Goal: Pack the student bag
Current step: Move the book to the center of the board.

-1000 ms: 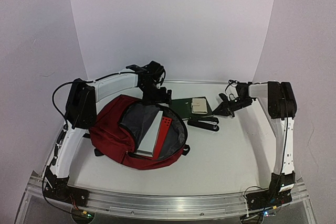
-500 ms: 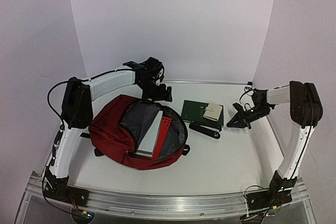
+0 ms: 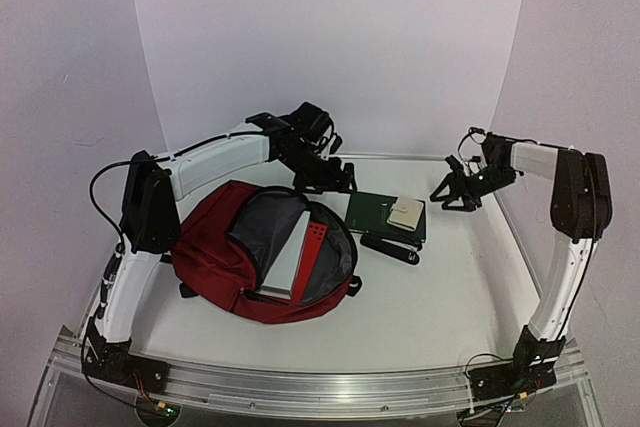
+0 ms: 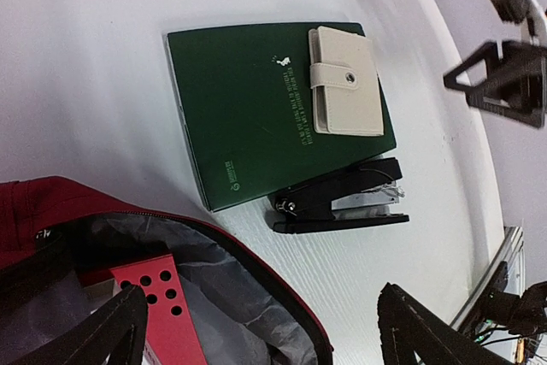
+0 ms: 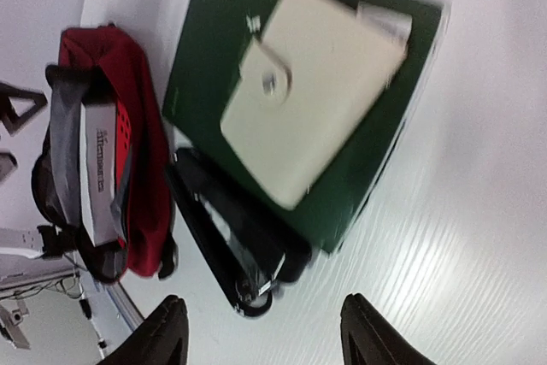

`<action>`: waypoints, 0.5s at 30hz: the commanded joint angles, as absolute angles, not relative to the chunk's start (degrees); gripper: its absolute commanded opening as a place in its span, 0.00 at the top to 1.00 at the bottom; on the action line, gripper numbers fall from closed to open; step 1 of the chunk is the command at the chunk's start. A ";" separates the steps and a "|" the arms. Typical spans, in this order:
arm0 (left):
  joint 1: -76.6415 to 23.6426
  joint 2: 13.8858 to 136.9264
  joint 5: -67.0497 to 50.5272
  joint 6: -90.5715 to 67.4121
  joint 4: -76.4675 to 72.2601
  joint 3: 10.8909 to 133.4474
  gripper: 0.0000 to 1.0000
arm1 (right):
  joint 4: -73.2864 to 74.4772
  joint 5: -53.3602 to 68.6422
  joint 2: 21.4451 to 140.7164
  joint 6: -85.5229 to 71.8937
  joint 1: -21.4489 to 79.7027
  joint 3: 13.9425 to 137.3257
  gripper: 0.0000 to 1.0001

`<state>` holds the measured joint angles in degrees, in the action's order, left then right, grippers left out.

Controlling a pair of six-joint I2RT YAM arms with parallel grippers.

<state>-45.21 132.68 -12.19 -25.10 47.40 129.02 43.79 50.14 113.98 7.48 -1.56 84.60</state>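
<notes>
Shifted right since a second ago, the green notebook (image 3: 375, 212), cream wallet (image 3: 405, 214) and black stapler (image 3: 390, 247) now lie mid-table. The student bag (image 3: 255, 247) lies unzipped at left-centre, its rim just beside the notebook's left edge. Over its far rim hangs the left gripper (image 3: 335, 179), fingers spread. The right gripper (image 3: 455, 197), spread and empty, has lifted toward the back right. Open table (image 3: 440, 297) lies in front.

Bright even light, blurry right wrist view.

Dark red student bag (image 3: 212, 247), unzipped, lying flat
</notes>
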 commanded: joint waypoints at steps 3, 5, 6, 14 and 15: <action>-44.52 134.35 -13.47 -23.69 47.04 132.62 0.06 | 38.88 47.34 124.88 3.16 -0.84 99.98 0.28; -44.55 134.04 -13.24 -23.73 47.00 131.86 0.06 | 38.69 47.21 127.42 2.46 -0.39 104.09 0.27; -44.49 133.77 -13.05 -23.79 46.82 131.35 0.06 | 38.60 47.13 128.50 2.14 -0.34 105.63 0.28; -44.47 132.96 -12.70 -24.09 46.75 129.44 0.06 | 38.03 46.75 136.16 1.07 3.60 113.47 0.35; -44.47 132.98 -12.66 -24.10 46.88 129.35 0.06 | 38.01 46.75 136.82 0.97 3.96 113.91 0.36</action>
